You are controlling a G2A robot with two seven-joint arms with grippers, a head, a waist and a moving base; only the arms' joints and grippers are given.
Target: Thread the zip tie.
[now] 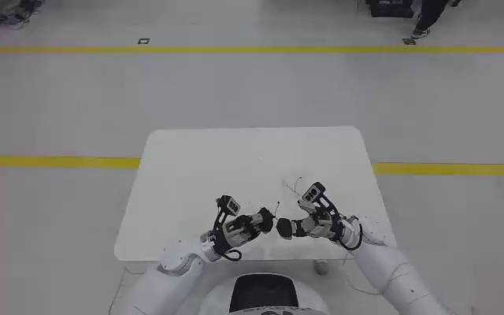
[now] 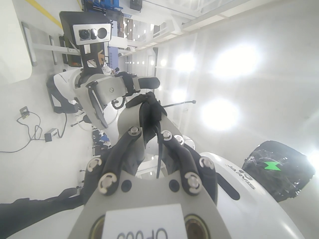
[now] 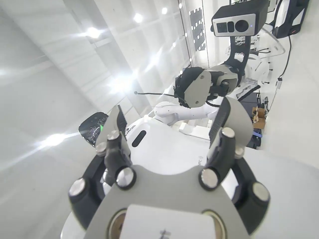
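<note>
Zip tie, thin black plastic strap (image 2: 177, 104): being held in the air above the near edge of the white rectangular table (image 1: 197, 173), not touching it. Left end effector (image 2: 149, 105) is clamping the strap partway along, fingers pressed together. One length is sticking out sideways beyond the fingertips, and the other is trailing back between the finger links. The small knob at the free end is possibly the locking head, though it is too fine to confirm. Right end effector (image 3: 172, 108) is standing wide open and carrying nothing, its tips facing the left one just beside it.

Judgement: the strap is being presented clear of the table so that both ends are reachable. The open end effector appears placed to take the free end and bring it round for threading, a step not yet begun.
</note>
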